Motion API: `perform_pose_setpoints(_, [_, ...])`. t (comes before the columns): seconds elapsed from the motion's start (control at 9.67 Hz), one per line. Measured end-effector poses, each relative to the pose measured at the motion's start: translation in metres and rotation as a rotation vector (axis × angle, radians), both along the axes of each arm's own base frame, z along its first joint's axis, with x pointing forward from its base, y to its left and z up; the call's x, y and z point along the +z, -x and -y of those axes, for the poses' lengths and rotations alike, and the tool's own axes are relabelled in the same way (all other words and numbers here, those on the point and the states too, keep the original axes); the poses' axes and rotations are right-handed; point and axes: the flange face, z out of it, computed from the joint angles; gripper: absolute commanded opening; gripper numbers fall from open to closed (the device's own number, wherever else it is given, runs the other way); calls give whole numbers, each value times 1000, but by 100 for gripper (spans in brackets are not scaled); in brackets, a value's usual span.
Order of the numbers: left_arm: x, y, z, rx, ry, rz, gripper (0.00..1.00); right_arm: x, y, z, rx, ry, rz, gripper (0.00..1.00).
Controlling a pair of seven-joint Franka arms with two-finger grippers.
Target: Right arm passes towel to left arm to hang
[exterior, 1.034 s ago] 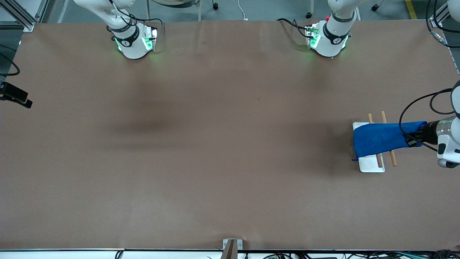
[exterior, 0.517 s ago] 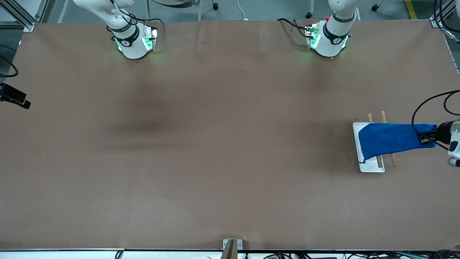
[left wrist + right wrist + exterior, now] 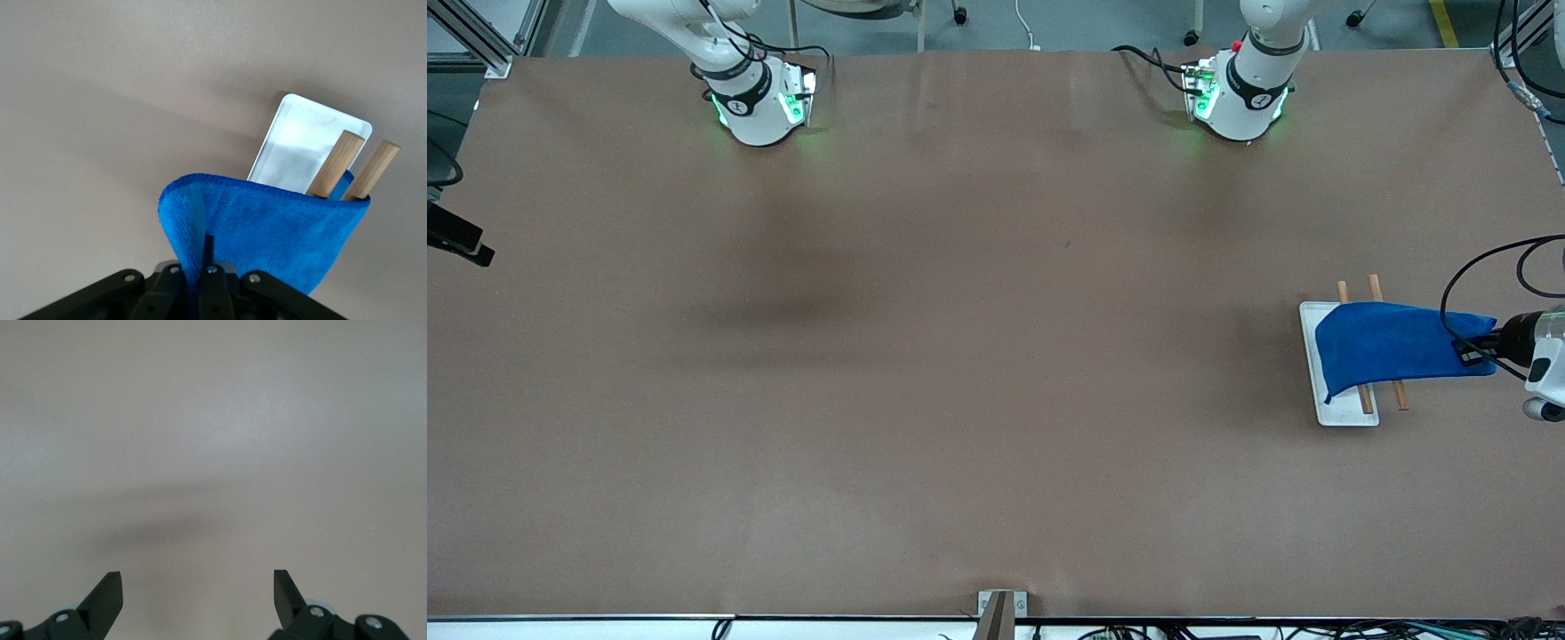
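You are at the hanging step. Your left claw (image 3: 1474, 348) is clamped on the towel (image 3: 1387, 342), draped over both rods (image 3: 1399, 394). Next, let go. Your right claw (image 3: 197, 595) waits, spread wide over bare tabletop (image 3: 213, 440).

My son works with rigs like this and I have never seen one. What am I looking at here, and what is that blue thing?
Two white robot arms are bolted along one edge of a brown table. One picture looks down from across it; the other two come from cameras on each wrist. The blue thing is a fuzzy royal-blue towel, pinched by the left gripper and draped over two wooden rods on a white tray. The right gripper waits open, holding nothing.
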Motion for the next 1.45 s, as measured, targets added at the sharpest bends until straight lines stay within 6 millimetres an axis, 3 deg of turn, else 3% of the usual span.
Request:
perform_pose_setpoints(0.31, [-12,4,-15,4,14,-14,9,2,28,-1,2,-14,9,100])
perform_pose_setpoints(0.52, [-25,1,-17,3,22,-9,24,5,30,0,3,-13,28,100])
perform_pose_setpoints(0.62, [-29,0,-17,3,25,-11,40,4,29,0,3,-12,37,100])
perform_pose_setpoints(0.72, [-31,0,-18,4,26,-12,84,5,29,0,3,-11,42,100])
perform_pose_setpoints(0.83, [-31,0,-18,4,26,-11,100,5,28,0,3,-10,47,100])
perform_pose_setpoints(1.14, [-22,-3,-22,-26,28,9,100,7,27,-2,6,-8,59,100])
perform_pose_setpoints(1.34, [9,-12,-30,-65,23,67,100,9,26,-3,9,-8,65,100])
perform_pose_setpoints(1.45, [31,-16,-25,-83,32,86,100,9,26,-5,13,-8,64,100])
